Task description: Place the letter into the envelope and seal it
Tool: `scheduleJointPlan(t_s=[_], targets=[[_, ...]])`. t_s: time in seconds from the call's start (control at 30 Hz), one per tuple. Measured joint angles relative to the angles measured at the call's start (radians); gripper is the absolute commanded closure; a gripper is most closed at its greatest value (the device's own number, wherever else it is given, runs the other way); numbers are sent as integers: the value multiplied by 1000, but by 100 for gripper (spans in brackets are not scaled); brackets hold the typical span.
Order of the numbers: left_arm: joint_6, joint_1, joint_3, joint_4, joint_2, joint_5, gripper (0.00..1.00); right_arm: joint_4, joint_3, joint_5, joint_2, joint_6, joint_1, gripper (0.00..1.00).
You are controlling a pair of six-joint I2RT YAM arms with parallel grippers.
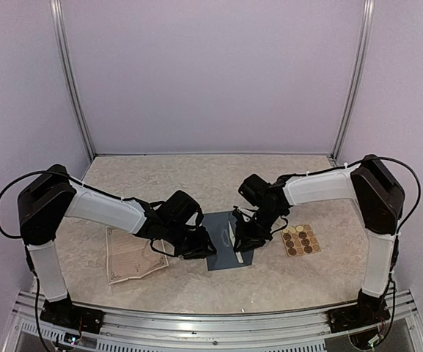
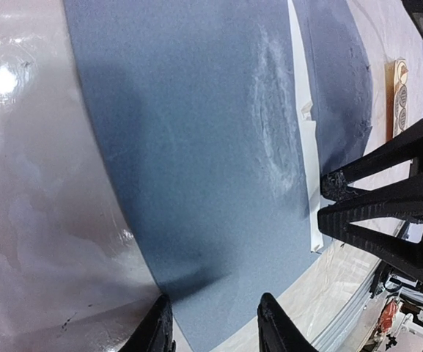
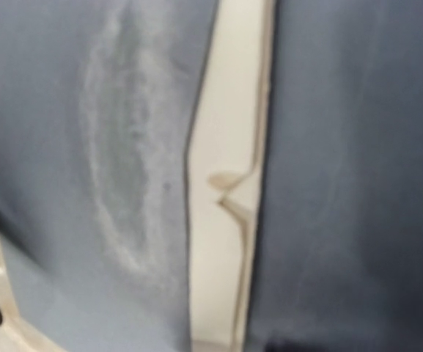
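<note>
The slate-blue envelope (image 1: 222,260) (image 2: 196,147) (image 3: 50,183) lies flat on the table centre, with a white strip (image 2: 303,147) (image 3: 222,147) showing between its body and the darker flap (image 2: 339,88) (image 3: 358,183). My left gripper (image 1: 200,248) (image 2: 217,326) is open, its fingertips straddling the envelope's near corner. My right gripper (image 1: 242,242) (image 2: 327,202) is at the flap's edge, fingers close together; whether they pinch it is unclear. The letter (image 1: 129,255), a cream sheet with a printed border, lies apart to the left.
A tan sheet of round brown stickers (image 1: 300,240) (image 2: 399,95) lies right of the envelope. The marbled tabletop is walled by pale panels at the back and sides. A metal rail runs along the near edge by the arm bases.
</note>
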Motion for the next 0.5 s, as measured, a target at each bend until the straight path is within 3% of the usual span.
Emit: scheduleJointPlan(t_s=[0.2,0.5], targets=[[0,0,0,0,0,0,64,-2,17,-5,14,-3,8,81],[1,0,13,-16,7,1,67,-26,37,3,26,-4,12,83]])
